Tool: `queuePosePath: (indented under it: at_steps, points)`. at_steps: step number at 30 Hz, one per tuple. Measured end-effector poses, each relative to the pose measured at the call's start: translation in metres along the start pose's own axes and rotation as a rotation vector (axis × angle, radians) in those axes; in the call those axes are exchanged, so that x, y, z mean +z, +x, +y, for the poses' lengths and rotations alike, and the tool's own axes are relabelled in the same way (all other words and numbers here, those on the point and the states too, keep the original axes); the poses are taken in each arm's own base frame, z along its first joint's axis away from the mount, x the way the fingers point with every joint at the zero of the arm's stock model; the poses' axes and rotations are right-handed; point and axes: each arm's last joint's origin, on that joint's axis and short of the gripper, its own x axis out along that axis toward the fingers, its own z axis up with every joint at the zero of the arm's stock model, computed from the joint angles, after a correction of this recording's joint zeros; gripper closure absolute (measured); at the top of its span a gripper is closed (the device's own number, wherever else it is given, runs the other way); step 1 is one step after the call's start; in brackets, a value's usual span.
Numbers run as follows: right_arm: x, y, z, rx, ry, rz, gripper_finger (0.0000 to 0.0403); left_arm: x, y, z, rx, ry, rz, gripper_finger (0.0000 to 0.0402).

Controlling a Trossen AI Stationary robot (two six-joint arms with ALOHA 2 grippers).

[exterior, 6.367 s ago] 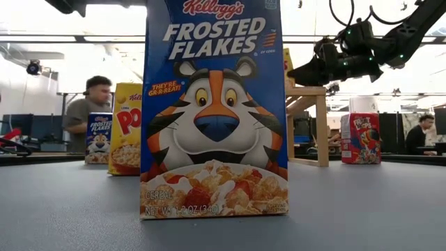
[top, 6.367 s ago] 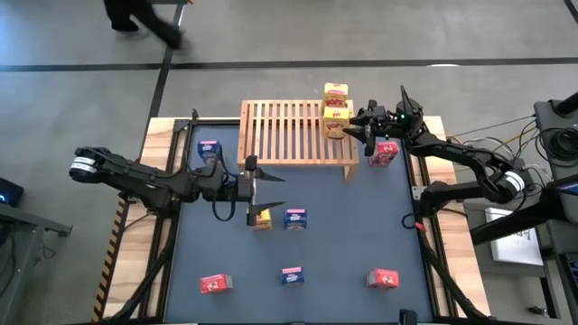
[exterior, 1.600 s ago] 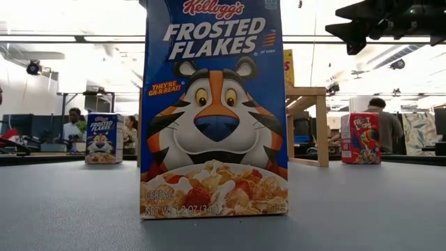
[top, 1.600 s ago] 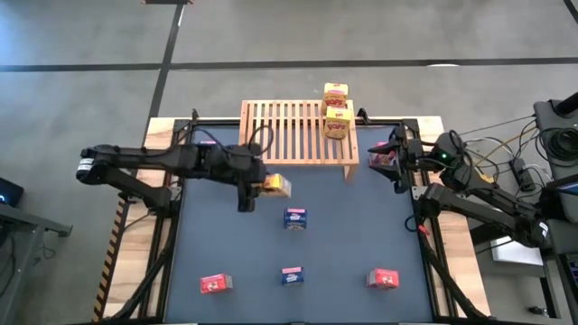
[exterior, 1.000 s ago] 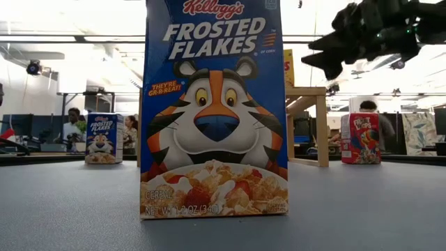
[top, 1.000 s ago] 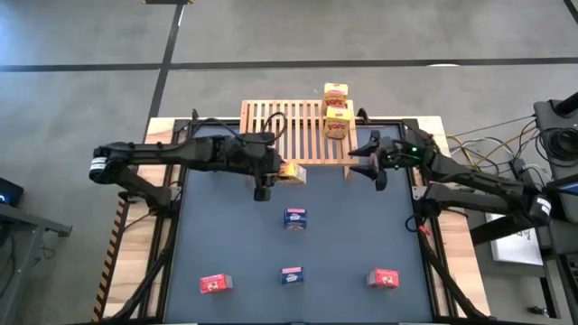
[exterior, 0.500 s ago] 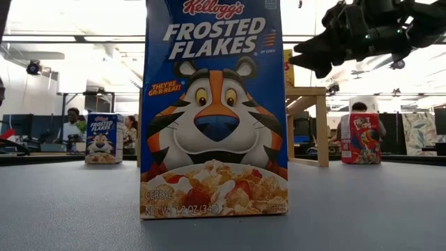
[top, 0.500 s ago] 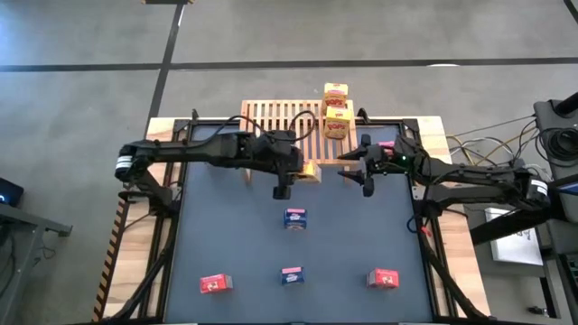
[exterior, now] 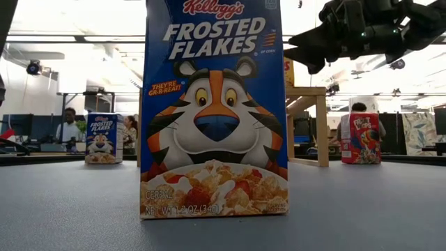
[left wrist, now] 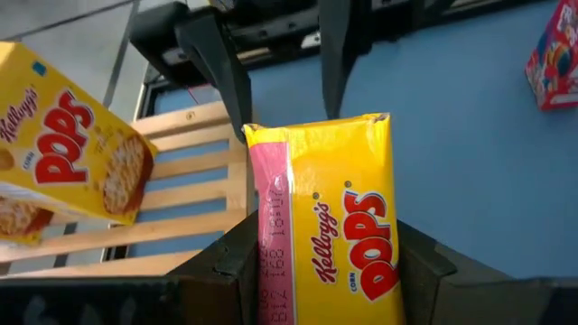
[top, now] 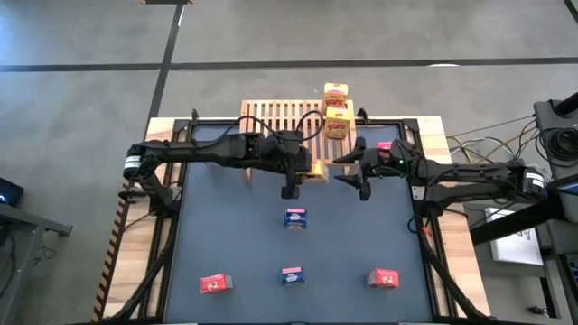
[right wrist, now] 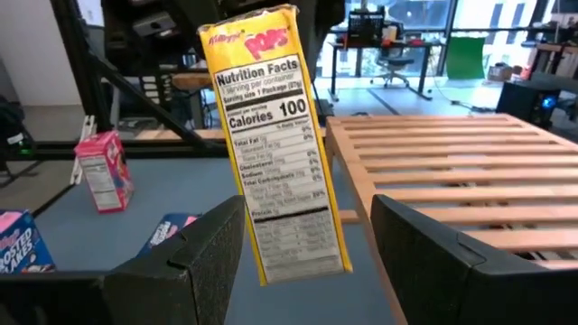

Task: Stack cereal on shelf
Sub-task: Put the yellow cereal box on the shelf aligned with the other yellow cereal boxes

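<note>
Bright, even overhead light fills my views. In the low view, ceiling lights [exterior: 56, 21] glare white behind my dark silhouetted arm, and shadows stay soft.

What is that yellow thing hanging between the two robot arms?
A yellow cereal box, held by the left tool, between it and the open right tool. The high view shows this.

Most of the shelf [exterior: 308, 111] and far table behind the big blue cereal box [exterior: 214, 104], low view.
</note>
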Motion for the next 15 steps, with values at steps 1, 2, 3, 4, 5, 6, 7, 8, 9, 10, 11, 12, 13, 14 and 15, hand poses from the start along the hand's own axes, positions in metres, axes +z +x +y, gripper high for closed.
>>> queuePosePath:
  at_steps: [1, 2, 3, 4, 5, 6, 7, 8, 9, 10, 11, 12, 13, 14, 15]
  points:
    - [0.000, 0.001, 0.000, 0.000, -0.002, -0.004, 0.0172, 0.000, 0.000, 0.000, 0.001, 0.000, -0.003, 0.0260]
    - [-0.001, 0.002, -0.001, 0.000, -0.002, -0.004, 0.0172, 0.001, 0.000, 0.000, 0.002, -0.001, -0.009, 0.0260]
    - [-0.002, 0.003, -0.001, -0.001, -0.001, -0.002, 0.0172, 0.001, 0.000, 0.000, 0.003, -0.001, -0.013, 0.0260]
    - [-0.003, 0.005, -0.002, -0.003, 0.000, 0.001, 0.0172, 0.001, 0.000, 0.000, 0.004, -0.001, -0.013, 0.0260]
    - [-0.004, 0.006, -0.002, -0.004, 0.000, 0.001, 0.0172, 0.001, 0.000, 0.000, 0.003, -0.001, -0.013, 0.0260]
    - [-0.005, 0.007, -0.003, -0.004, 0.000, 0.000, 0.0172, 0.001, 0.000, 0.000, 0.003, -0.001, -0.013, 0.0260]
    - [-0.005, 0.008, -0.003, -0.004, -0.001, -0.003, 0.0172, 0.001, 0.000, 0.000, 0.003, -0.001, -0.013, 0.0260]
    - [-0.006, 0.009, -0.003, -0.003, -0.002, -0.006, 0.0172, 0.001, 0.000, 0.000, 0.004, -0.001, -0.013, 0.0260]
    - [-0.007, 0.010, -0.004, -0.003, -0.001, -0.002, 0.0172, 0.001, 0.000, 0.000, 0.003, -0.001, -0.013, 0.0260]
    - [-0.008, 0.011, -0.004, 0.002, 0.000, 0.000, 0.0172, 0.001, 0.000, 0.000, 0.003, -0.001, -0.013, 0.0260]
    - [-0.009, 0.012, -0.003, 0.005, 0.000, 0.000, 0.0172, 0.001, 0.000, 0.000, 0.004, -0.001, -0.013, 0.0260]
    - [-0.009, 0.013, -0.003, 0.009, -0.001, -0.001, 0.0172, 0.001, 0.000, 0.000, 0.003, -0.001, -0.013, 0.0260]
    - [-0.009, 0.014, -0.002, 0.014, -0.002, -0.003, 0.0172, 0.001, 0.000, 0.000, 0.003, -0.001, -0.013, 0.0260]
    - [-0.010, 0.015, -0.001, 0.021, -0.004, -0.009, 0.0172, 0.001, 0.000, 0.000, 0.003, -0.001, -0.013, 0.0260]
    - [-0.010, 0.016, 0.000, 0.027, -0.007, -0.012, 0.0172, 0.001, 0.000, 0.001, 0.003, -0.002, -0.012, 0.0260]
